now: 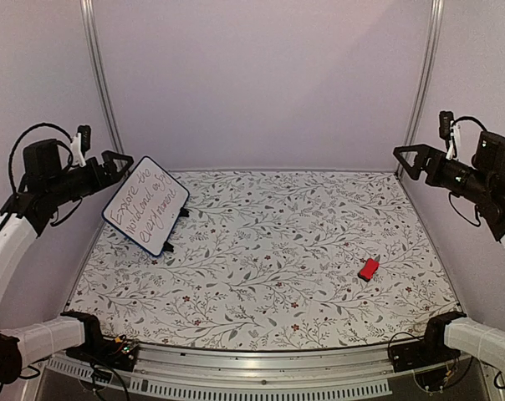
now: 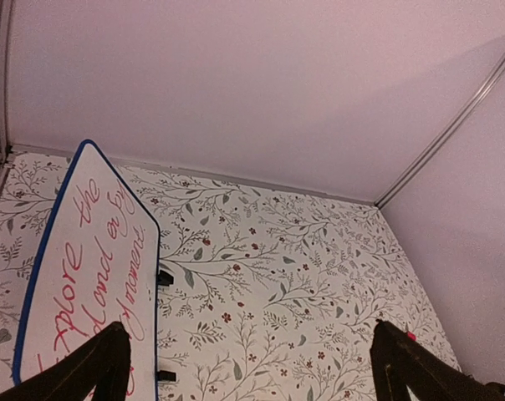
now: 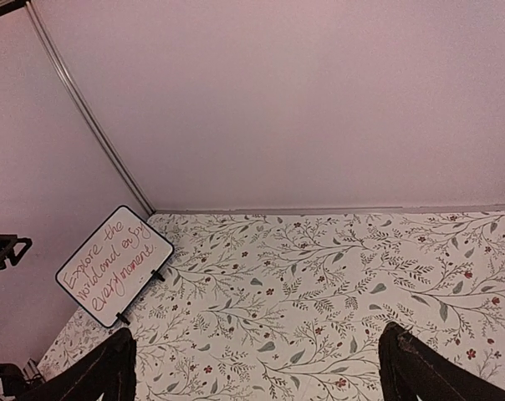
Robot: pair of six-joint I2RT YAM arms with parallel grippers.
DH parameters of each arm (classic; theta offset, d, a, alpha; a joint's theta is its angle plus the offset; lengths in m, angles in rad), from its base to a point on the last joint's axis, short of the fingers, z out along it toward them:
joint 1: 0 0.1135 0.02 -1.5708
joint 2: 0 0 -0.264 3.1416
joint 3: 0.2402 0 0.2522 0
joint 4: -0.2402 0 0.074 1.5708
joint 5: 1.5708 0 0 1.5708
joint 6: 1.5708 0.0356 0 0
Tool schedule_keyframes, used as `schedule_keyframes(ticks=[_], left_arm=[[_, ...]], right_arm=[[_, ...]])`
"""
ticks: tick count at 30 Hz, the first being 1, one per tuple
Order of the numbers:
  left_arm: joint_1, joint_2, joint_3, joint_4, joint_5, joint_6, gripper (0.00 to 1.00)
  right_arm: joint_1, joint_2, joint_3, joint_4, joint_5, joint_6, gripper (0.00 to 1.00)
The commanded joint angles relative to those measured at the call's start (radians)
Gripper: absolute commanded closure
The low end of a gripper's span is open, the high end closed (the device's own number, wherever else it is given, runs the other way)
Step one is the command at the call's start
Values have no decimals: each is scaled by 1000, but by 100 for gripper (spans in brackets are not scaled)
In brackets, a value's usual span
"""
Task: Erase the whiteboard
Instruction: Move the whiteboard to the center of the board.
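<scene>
While the red writing is covering its face, the board (image 1: 146,205) is standing tilted back on its black feet at the far left of the bench (image 1: 278,225) in the top view. The eraser (image 1: 369,269) is lying well apart from it, toward the near right. The left arm (image 1: 60,180) is hanging raised with the left jaws just beside the board's upper corner; whether they are touching it cannot be told here. The right arm (image 1: 470,171) is hovering high at the right edge.

In the left wrist view, the left jaws are gaping wide and gripping nothing, with the board (image 2: 85,276) showing under one finger (image 2: 94,363).

In the right wrist view, the right jaws are also gaping wide and holding nothing, and the board (image 3: 114,263) is sitting far off in the corner.

The board is looking light and stiff, with a slick face and a thin frame. On such small feet it is likely to slide or tip under a wipe. Pinching the top frame edge with the left jaws is looking like the safest way to steady it, while the right jaws are taking the eraser across its narrow sides.
</scene>
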Motion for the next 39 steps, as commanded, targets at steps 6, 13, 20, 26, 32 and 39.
schedule_keyframes(ticks=[6,13,20,26,32,39], left_arm=[[11,0,-45,16,-32,-1,0],[10,0,-68,15,-47,5,0],[10,9,-86,28,-44,-5,0],[9,14,-80,27,-53,-7,0],[11,17,-83,26,-55,-11,0],[11,12,-86,17,-64,-10,0]], right_arm=[[-4,34,-37,-55,80,21,1],[-3,75,-63,-64,114,36,1],[25,123,-66,-82,189,41,1],[47,168,-49,-126,290,46,1],[88,267,-34,-196,401,132,1],[89,285,-111,-184,397,202,1]])
